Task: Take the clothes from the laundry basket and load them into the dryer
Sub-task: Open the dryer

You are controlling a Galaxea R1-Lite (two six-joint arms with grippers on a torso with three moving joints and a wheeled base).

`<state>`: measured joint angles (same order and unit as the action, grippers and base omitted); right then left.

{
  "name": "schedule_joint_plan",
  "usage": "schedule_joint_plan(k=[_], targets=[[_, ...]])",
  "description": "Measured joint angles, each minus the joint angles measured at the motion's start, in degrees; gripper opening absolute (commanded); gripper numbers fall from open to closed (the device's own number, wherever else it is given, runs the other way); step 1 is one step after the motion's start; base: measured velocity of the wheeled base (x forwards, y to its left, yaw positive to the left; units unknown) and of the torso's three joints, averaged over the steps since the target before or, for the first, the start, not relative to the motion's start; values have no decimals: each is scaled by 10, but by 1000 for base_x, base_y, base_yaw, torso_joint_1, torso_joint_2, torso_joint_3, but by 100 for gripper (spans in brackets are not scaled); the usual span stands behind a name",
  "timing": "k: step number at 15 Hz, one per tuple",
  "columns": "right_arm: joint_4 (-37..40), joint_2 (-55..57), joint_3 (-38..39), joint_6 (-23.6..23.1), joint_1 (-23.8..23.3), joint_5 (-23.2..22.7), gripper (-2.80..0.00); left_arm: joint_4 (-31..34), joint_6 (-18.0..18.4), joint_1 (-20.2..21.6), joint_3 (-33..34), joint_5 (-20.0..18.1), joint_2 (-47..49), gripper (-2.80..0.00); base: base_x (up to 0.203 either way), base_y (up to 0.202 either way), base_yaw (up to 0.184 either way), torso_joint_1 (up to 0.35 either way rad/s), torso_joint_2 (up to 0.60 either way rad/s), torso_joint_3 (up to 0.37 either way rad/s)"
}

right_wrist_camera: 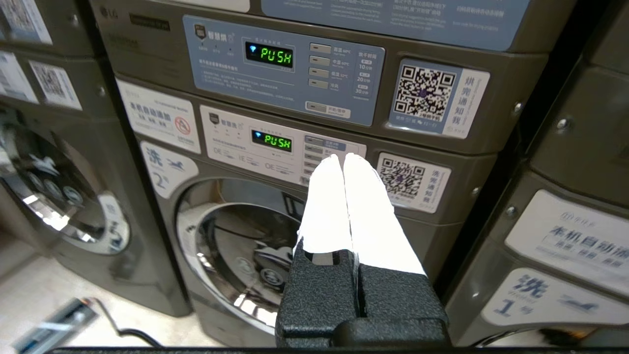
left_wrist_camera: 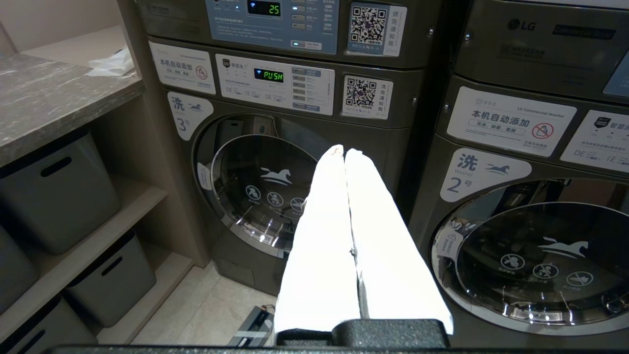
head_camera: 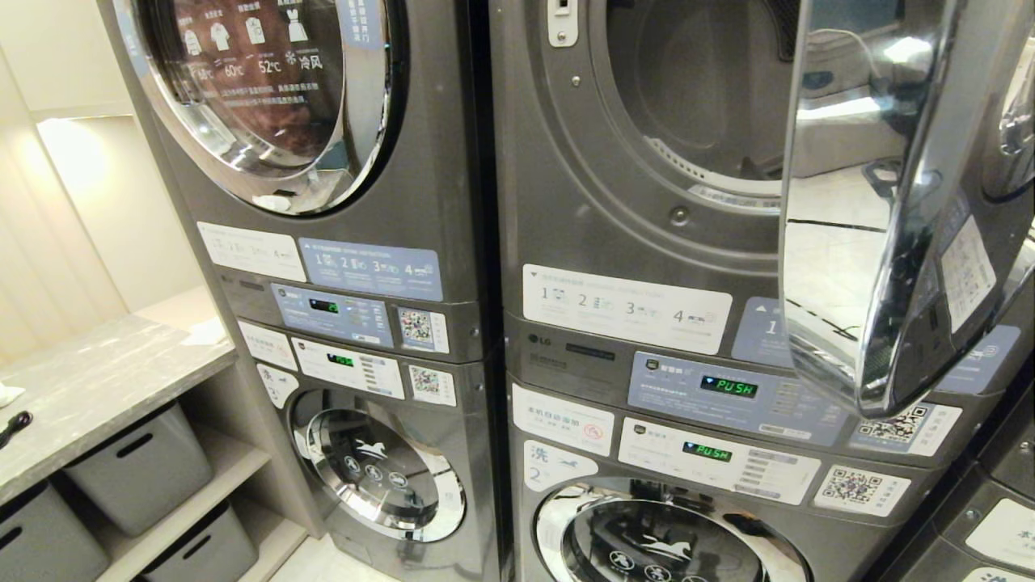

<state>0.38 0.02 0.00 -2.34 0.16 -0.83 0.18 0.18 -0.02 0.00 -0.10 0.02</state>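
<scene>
At the far left you had the grey marbled desk (head_camera: pixel 97 380), with grey storage bins (head_camera: pixel 141 469) on the shelves beneath it. Next came the left stack of machines, its upper door (head_camera: pixel 267 97) closed. To its right stood the dryer (head_camera: pixel 647 162), its drum (head_camera: pixel 703 89) exposed and its chrome door (head_camera: pixel 873 202) swung wide toward the right edge. You saw no clothes or laundry basket in any view. Your left end effector (left_wrist_camera: pixel 344 152) was clenched on nothing, facing washer number 3 (left_wrist_camera: pixel 260 191). Your right end effector (right_wrist_camera: pixel 342 158) was likewise clenched and empty, aimed at washer number 2 (right_wrist_camera: pixel 236 246) below the dryer.
</scene>
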Motion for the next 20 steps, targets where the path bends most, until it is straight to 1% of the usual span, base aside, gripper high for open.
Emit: schedule_joint_plan(k=[2,6,17,19,20], targets=[[-1,0,0,17,0,3,-280,0,0,0,0,0,0,-280,0,0,0,0,0,0],[-1,0,0,19,0,3,-280,0,0,0,0,0,0,-280,2,0,-23,1,1,1],[-1,0,0,19,0,3,-280,0,0,0,0,0,0,-280,-1,8,-172,2,2,3],[-1,0,0,19,0,3,-280,0,0,0,0,0,0,-280,-2,6,-123,3,0,3],[-1,0,0,19,0,3,-280,0,0,0,0,0,0,-280,0,0,0,0,0,0]])
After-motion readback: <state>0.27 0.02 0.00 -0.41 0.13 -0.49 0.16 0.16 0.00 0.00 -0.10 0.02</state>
